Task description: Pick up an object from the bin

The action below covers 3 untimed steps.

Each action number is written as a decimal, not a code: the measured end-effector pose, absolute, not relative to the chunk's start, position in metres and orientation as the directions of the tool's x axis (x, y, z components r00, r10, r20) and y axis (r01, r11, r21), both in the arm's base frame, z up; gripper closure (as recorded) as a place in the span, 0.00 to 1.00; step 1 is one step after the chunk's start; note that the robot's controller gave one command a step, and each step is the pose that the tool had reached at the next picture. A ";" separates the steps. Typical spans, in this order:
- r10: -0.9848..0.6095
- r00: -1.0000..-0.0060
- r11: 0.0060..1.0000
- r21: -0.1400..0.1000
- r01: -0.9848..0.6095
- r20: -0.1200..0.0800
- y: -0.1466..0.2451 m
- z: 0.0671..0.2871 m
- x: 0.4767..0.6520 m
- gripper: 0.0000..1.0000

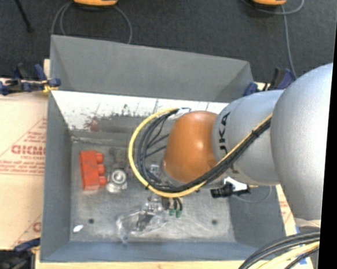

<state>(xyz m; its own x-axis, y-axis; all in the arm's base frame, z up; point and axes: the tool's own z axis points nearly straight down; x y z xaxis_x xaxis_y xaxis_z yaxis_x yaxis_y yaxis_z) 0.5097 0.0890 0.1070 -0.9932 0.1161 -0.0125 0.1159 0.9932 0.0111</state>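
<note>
Gripper sits low in the bin, lower middle of the frame, under the orange wrist cover and its cable loop. The wrist hides the jaws, so you cannot tell how they stand.

Nearest thing is a clear plastic piece, just lower left of the gripper. You cannot tell whether they touch. It lies close to the bottom wall.

An orange-red block lies left of centre, near the left wall, with a small silvery round part just beside its right edge. A white scrap is in the lower left corner.

You have open floor to the gripper's lower right.
</note>
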 end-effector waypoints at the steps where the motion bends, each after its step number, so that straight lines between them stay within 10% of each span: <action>1: 0.118 -0.993 0.993 0.009 0.118 0.006 0.090 0.108 0.506 1.00; 2: 0.078 -0.997 0.997 0.004 0.078 -0.012 0.086 0.239 0.513 1.00; 3: 0.078 -0.997 0.997 0.001 0.078 -0.003 0.086 0.234 0.511 0.00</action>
